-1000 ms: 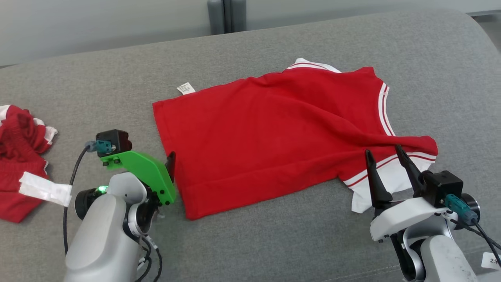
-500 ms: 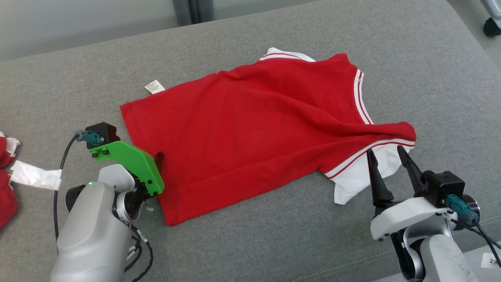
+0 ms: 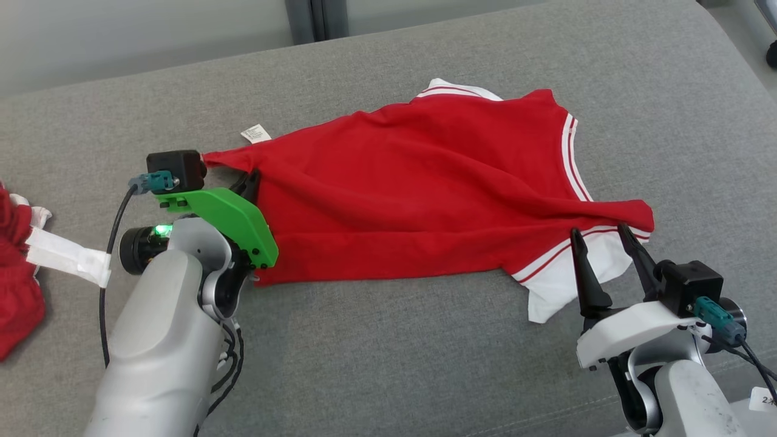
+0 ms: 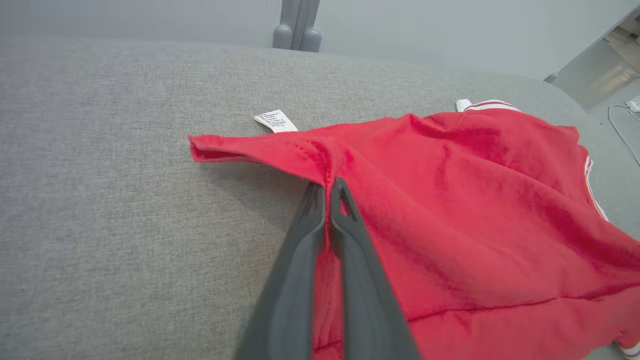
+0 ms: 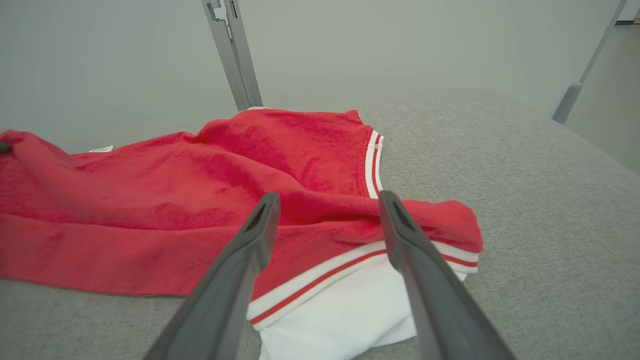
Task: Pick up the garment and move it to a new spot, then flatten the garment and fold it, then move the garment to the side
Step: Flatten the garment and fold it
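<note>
The garment (image 3: 425,176) is a red shirt with white, red-striped trim, spread on the grey cushion. Its left hem (image 4: 320,160) is pinched and pulled up off the cushion by my left gripper (image 3: 250,182), which is shut on the garment (image 4: 450,200); in the left wrist view my left gripper (image 4: 327,187) has both fingers pressed together on the red cloth. My right gripper (image 3: 598,240) stands open at the garment's right end, its fingers over the white sleeve (image 3: 558,285). My right gripper (image 5: 327,205) shows spread fingers just above the striped trim of the garment (image 5: 200,200).
A second red and white cloth pile (image 3: 18,285) lies at the left edge of the cushion (image 3: 388,364). A small white label (image 3: 255,133) lies by the garment's far-left corner. A grey post (image 3: 309,21) stands behind the cushion.
My left gripper has shut on the garment's left hem and moved up and away, drawing the near-left corner inward. The right gripper stays open. The head camera has shifted slightly.
</note>
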Controlling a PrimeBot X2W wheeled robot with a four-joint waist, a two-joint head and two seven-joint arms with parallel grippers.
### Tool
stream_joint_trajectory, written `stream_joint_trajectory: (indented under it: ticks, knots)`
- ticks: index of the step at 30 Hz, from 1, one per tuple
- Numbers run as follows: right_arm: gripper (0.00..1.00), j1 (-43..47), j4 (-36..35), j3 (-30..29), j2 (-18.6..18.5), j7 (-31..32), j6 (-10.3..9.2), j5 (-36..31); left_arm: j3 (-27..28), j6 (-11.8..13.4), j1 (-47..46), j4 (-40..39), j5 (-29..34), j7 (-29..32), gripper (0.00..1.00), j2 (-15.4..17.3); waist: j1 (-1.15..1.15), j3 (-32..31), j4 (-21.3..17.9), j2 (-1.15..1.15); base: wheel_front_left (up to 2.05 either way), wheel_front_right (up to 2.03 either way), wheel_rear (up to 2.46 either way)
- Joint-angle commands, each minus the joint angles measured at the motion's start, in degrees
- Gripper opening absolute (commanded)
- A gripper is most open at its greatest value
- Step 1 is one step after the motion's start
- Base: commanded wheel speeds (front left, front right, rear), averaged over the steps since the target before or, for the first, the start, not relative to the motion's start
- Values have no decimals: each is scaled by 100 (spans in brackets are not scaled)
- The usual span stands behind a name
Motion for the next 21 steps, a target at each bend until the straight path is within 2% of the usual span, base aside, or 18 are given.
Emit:
stream_joint_trajectory:
  ticks: [1,10,21]
  knots:
    - [100,34,-42,-7,-7,14,-10,-23,-6,-15,-121,-21,17,-96,0,21,0,-31,46,0,0,0,0]
    - [100,7,-123,60,-7,30,-10,-11,32,193,-312,61,134,-336,0,181,0,63,103,0,0,0,0]
    - [100,-189,-182,183,-7,-10,-10,16,-179,221,-917,604,518,-679,0,440,0,439,-79,0,0,0,0]
